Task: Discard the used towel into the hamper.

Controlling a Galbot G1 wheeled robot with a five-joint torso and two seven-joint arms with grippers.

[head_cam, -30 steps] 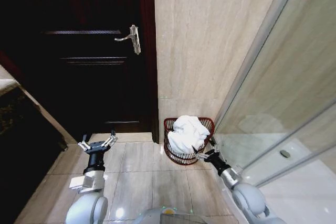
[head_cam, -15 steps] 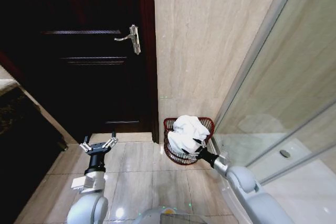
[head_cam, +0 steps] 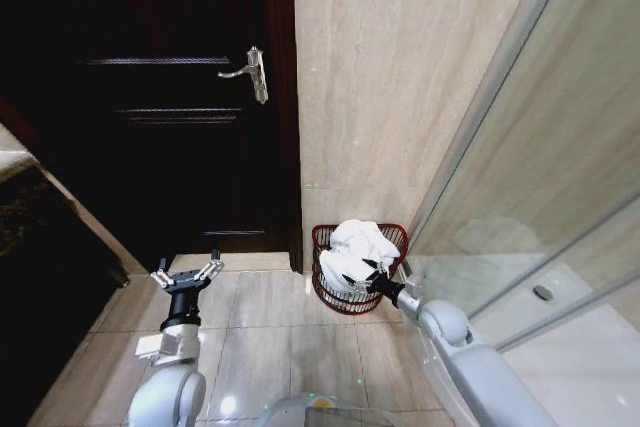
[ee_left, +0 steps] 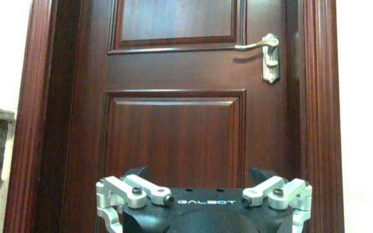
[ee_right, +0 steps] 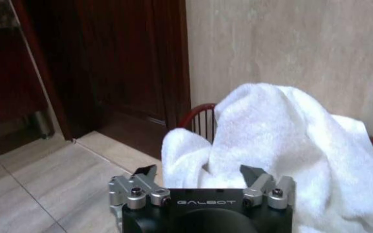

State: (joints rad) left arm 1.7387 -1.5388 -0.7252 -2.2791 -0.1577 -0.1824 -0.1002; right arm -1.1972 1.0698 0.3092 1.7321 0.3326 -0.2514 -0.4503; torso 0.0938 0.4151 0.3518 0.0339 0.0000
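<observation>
The hamper (head_cam: pixel 333 298), a small dark red ribbed basket, stands on the floor in the corner between the door frame and the glass partition. A white towel (head_cam: pixel 356 244) is heaped in it and bulges above the rim. My right gripper (head_cam: pixel 377 282) is open at the hamper's near right side, level with the rim. In the right wrist view the towel (ee_right: pixel 283 131) rises just beyond the spread gripper (ee_right: pixel 199 174), and the hamper's rim (ee_right: pixel 196 112) shows behind it. My left gripper (head_cam: pixel 187 275) hangs open low before the door, seen likewise as the left gripper (ee_left: pixel 201 172).
A dark wooden door (head_cam: pixel 170 137) with a silver lever handle (head_cam: pixel 252 72) is shut at the left. A beige stone wall (head_cam: pixel 400 77) rises behind the hamper. The glass shower partition (head_cam: pixel 520 207) runs along the right. Tiled floor (head_cam: pixel 270 337) lies in front.
My right arm has reached in and down, bringing its gripper from beside the hamper to the rim by the towel. The left arm has stayed put.
</observation>
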